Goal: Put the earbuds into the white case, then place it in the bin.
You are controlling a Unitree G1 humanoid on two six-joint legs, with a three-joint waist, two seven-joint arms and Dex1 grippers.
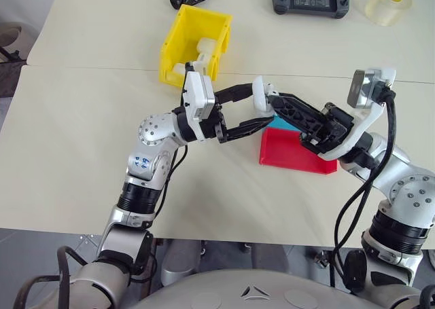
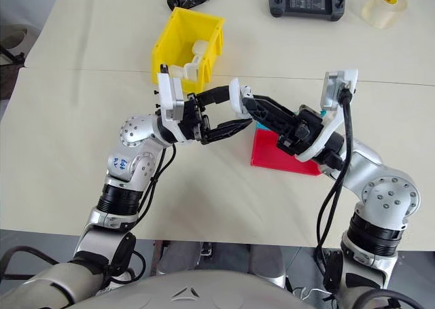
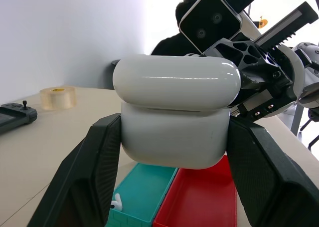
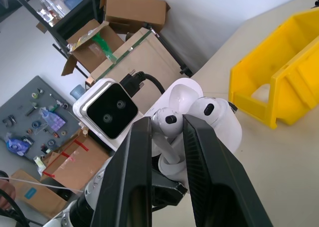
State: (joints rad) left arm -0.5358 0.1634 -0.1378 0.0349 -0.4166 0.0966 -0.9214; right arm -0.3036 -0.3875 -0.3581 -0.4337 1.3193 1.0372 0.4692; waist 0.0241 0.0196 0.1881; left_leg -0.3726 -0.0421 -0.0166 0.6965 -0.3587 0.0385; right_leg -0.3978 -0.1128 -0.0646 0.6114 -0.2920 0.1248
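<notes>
Both hands meet: left hand (image 1: 246, 106) grips white case (image 3: 174, 114).

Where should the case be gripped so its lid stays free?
Grip the case by its lower body, below the lid seam, coming in on its two opposite ends, as the left gripper does: the lid sits above the fingers, unblocked.

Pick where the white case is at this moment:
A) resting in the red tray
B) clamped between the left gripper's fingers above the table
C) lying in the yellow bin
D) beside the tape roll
B: the left gripper has its fingers pressed on both sides of the white case, above the table.
</notes>
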